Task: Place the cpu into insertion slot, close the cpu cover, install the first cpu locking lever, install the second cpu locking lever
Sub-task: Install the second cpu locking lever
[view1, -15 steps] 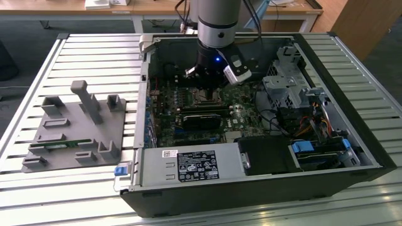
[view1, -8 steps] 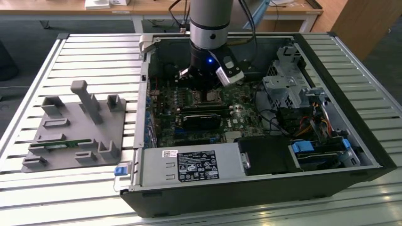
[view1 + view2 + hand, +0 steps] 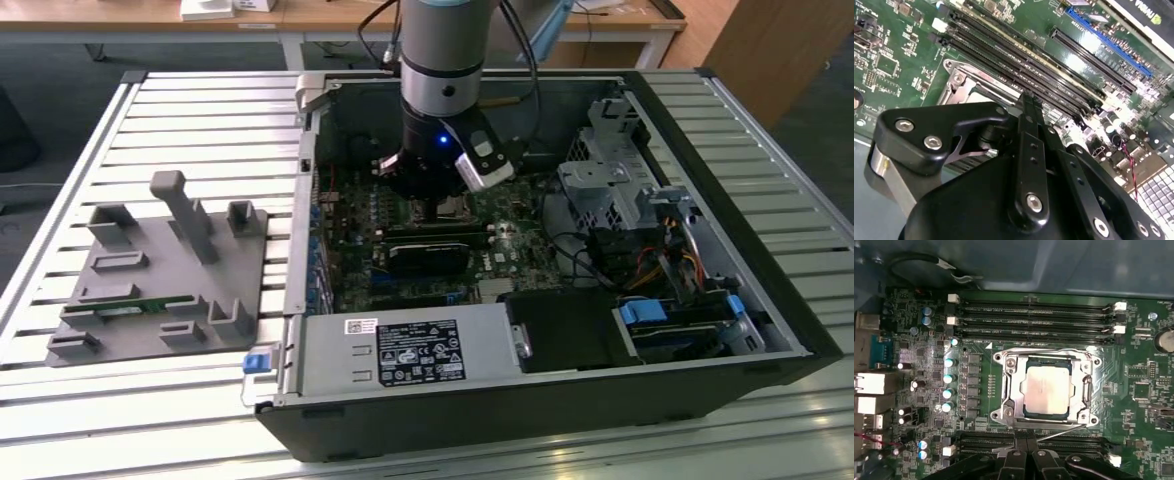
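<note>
- The small square cpu with a silvery-grey metal top (image 3: 1047, 391) lies flat in the socket on the green motherboard (image 3: 1134, 365), in the first wrist view.
- The thin silvery metal cpu cover (image 3: 1013, 390) lies down around the chip as a frame, its open centre showing the chip's top.
- A thin silver wire lever (image 3: 1064, 431) runs slantwise along the socket edge nearest the gripper; whether it is latched I cannot tell.
- The black robot gripper (image 3: 1026, 440) hovers at that same socket edge, over the black memory slots (image 3: 1034, 320) that flank the socket on both sides.
- In the second wrist view the black gripper fingers (image 3: 1030, 107) meet with no gap showing at the tips, clenched together with nothing visibly held, just above the socket frame's corner.
- In the exterior view the grey robot arm (image 3: 443, 50) reaches straight down into the open black computer case (image 3: 534, 400), which lies on a slatted metal table (image 3: 160, 110).
- A grey moulded fixture tray (image 3: 160, 270) sits on the table at the exterior view's left, well apart from the case.
- A white-and-black printed label (image 3: 407, 352) sits on the silver power-supply box; its text is too small to read, as is the board's white lettering.
</note>
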`<state>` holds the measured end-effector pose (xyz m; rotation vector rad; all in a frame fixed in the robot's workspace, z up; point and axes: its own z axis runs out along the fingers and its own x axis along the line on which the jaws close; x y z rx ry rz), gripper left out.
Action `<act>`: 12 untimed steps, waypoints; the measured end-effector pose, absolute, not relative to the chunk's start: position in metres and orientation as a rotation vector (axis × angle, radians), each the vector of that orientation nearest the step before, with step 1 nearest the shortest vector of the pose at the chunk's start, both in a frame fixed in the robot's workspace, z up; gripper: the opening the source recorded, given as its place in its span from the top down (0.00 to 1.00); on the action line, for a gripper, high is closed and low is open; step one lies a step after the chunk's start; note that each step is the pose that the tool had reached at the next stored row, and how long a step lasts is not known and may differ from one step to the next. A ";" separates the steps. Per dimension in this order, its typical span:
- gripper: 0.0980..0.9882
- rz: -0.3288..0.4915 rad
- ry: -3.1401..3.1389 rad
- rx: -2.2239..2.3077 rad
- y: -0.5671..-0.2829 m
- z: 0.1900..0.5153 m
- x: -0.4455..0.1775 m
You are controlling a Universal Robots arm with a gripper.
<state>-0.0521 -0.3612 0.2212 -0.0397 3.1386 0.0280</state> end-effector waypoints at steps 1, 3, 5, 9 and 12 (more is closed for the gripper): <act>0.99 0.031 3.139 -0.040 -0.362 0.221 -0.052; 0.99 0.051 3.138 -0.039 -0.364 0.221 -0.054; 0.99 0.078 3.137 -0.039 -0.366 0.221 -0.054; 0.99 0.121 3.136 -0.039 -0.369 0.221 -0.056; 0.99 0.137 3.135 -0.039 -0.371 0.221 -0.058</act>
